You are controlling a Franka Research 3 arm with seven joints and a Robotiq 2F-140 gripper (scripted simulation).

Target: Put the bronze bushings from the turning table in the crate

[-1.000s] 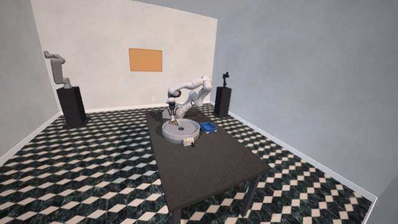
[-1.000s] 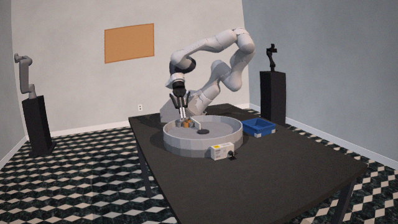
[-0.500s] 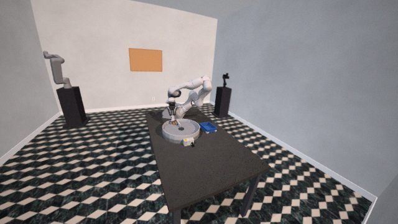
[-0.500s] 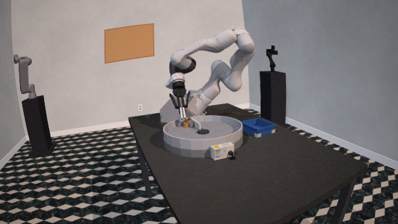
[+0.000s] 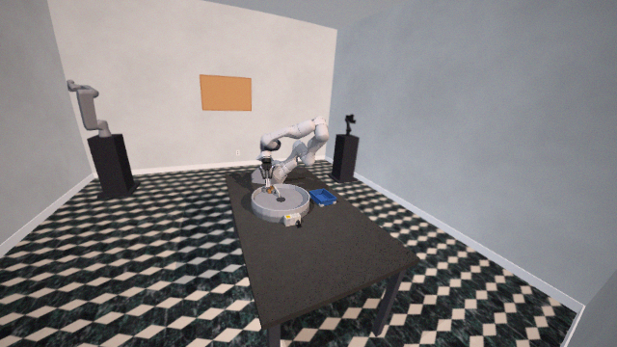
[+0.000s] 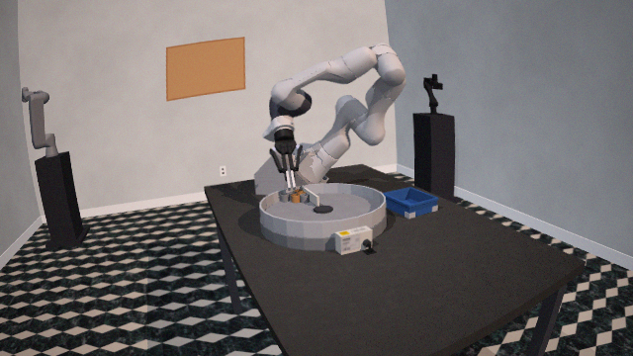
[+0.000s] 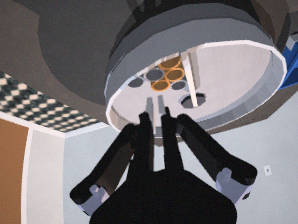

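The hand (image 5: 268, 185) (image 6: 291, 187) (image 7: 156, 103) is nearly closed, with nothing between its fingertips. The bronze bushings (image 5: 271, 190) (image 6: 296, 198) (image 7: 160, 86) cluster just beyond and below those tips, among steel bushings (image 6: 284, 197) (image 7: 154, 75) on the turning table (image 5: 281, 213) (image 6: 321, 232) (image 7: 150, 42).

Over the last second, no clear change could be made out. Any shift of the hand (image 5: 268, 185) (image 6: 291, 187) (image 7: 155, 99) was too slight to tell from the top and exterior views, and so was any movement of the bronze bushings (image 5: 271, 190) (image 6: 296, 198) (image 7: 160, 85).
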